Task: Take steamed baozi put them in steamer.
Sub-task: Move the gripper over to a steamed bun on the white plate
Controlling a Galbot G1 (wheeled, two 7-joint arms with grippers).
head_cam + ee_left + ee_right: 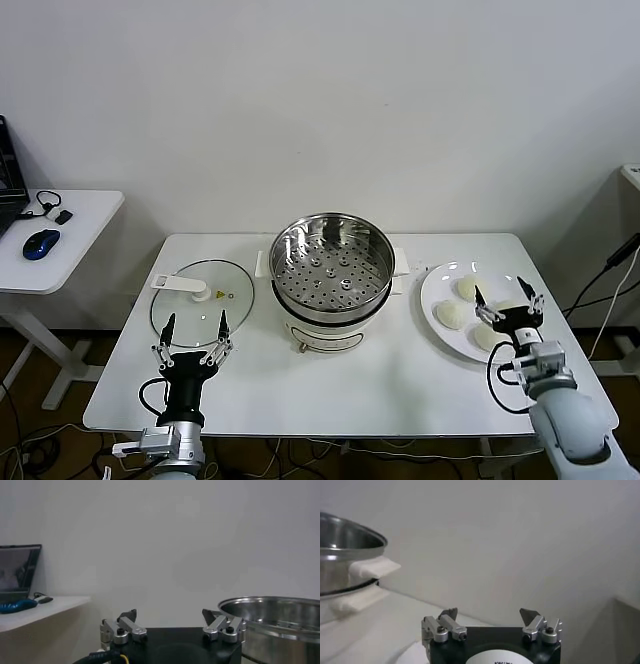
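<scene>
The steamer (330,268) stands mid-table, a shiny steel pot on a white base, and its perforated tray is bare. Four steamed baozi lie on a white plate (432,292) to its right: one at the back (467,288), one on the steamer's side (452,315), one at the front (487,337) and one on the right. My right gripper (506,299) hovers open well above the table, over the baozi, holding nothing. In the right wrist view the right gripper (489,615) has wide-apart tips, with the steamer (342,555) beyond. My left gripper (195,330) stands open near the table's front left.
A round glass lid (205,305) with a white handle (180,286) lies flat left of the steamer, just beyond the left gripper. A side table (80,225) at far left carries a blue mouse (41,243). The left wrist view shows the steamer (280,625) close by.
</scene>
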